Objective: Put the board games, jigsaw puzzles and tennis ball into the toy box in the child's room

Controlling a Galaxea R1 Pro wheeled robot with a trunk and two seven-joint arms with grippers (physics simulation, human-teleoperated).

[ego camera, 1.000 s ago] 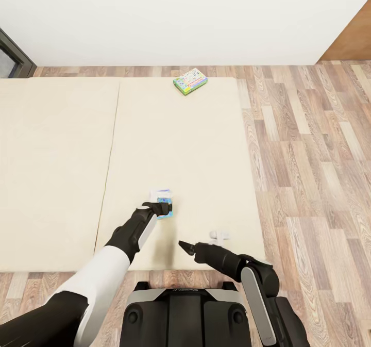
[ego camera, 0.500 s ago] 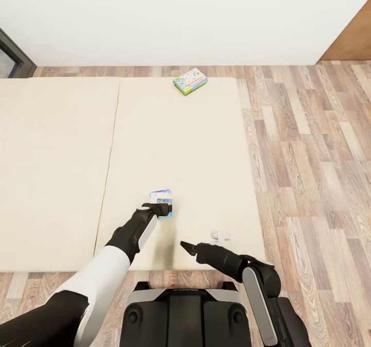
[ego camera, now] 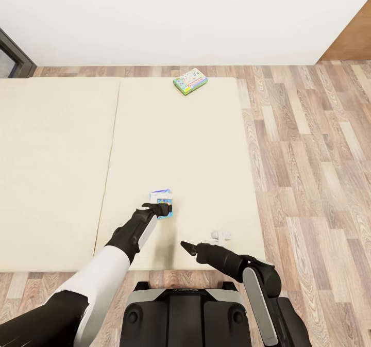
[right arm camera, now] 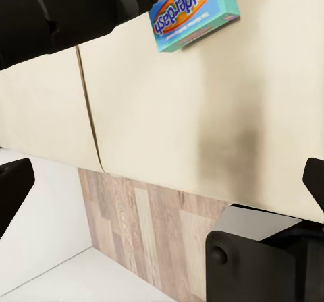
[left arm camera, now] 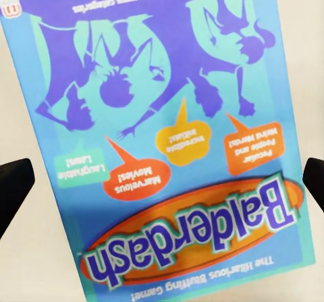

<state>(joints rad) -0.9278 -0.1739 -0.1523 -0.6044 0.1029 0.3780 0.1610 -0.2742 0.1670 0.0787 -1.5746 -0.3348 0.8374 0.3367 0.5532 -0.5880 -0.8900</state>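
Left gripper [ego camera: 164,209]: over the near part of the bed [ego camera: 62,182], its fingers spread wide on either side of the blue Balderdash box [ego camera: 162,200] (fingertips [left arm camera: 13,189] dark at the edges of the left wrist view, apart from the box).
Blue Balderdash box: flat on the beige mattress, at 12 o'clock from the left gripper.
Green-edged board game [ego camera: 190,81]: at 12 o'clock, far edge of the bed, well apart.
Right gripper [ego camera: 185,246]: above the mattress at 5 o'clock from the blue box; fingers wide, holding nothing.
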